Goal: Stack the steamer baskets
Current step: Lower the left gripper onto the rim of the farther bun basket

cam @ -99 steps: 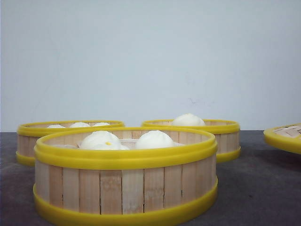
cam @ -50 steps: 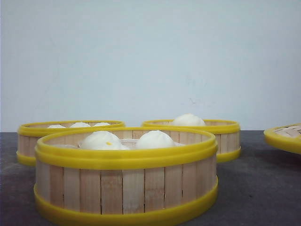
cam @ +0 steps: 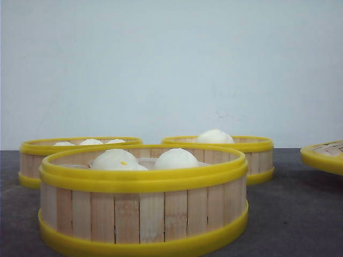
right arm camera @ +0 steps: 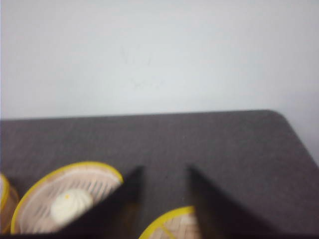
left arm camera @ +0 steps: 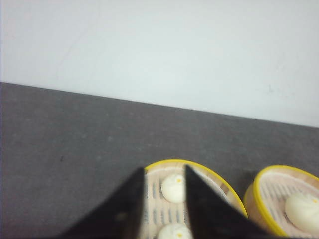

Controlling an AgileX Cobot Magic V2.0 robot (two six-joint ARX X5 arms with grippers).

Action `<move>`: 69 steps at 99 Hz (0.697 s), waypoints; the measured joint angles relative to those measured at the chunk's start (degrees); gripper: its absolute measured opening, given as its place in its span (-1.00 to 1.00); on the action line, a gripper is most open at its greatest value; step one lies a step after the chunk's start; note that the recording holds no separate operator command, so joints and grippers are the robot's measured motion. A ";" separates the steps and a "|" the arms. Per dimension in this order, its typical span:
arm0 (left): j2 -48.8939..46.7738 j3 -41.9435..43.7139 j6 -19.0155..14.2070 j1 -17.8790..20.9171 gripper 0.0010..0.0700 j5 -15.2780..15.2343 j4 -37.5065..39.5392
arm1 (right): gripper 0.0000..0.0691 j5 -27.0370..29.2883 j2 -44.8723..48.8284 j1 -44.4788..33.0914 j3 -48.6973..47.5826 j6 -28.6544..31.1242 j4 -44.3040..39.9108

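Observation:
Three steamer baskets with pale slat walls and yellow rims stand on the dark table, each holding white buns. One is close and central, one at the back left, one at the back right. No gripper shows in the front view. My left gripper hangs open above a bun-filled basket, with another basket beside it. My right gripper is open over bare table, between a one-bun basket and a yellow-rimmed woven piece.
A yellow-rimmed woven disc, shallower than the baskets, sits at the far right edge of the front view. A pale wall stands behind the table. The table's rounded far right corner shows in the right wrist view.

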 joint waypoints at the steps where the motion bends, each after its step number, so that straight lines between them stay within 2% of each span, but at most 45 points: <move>1: 0.00 0.00 0.15 -0.07 -0.36 0.09 -0.02 | -0.07 -0.02 0.07 0.09 0.00 0.00 -0.07; 7: 0.04 0.00 0.90 -0.59 -0.16 0.44 -0.04 | 0.17 -0.39 0.66 0.70 -0.02 -0.07 -0.33; 16: 0.74 0.00 2.03 -1.57 -0.06 1.22 -0.02 | 0.30 -1.57 1.57 1.49 -0.02 -0.04 -0.35; 36: 7.15 0.24 2.49 -3.54 -0.02 1.38 -0.28 | 0.33 -2.91 3.02 3.67 -0.02 0.17 -0.33; 59: 22.95 5.14 2.54 -3.69 -0.02 1.31 -4.31 | 0.33 -2.95 4.52 5.53 -0.02 0.39 -0.35; 69: 30.80 9.14 2.93 -3.69 -0.02 0.26 -5.99 | 0.33 -2.97 4.94 6.51 -0.02 0.39 -0.33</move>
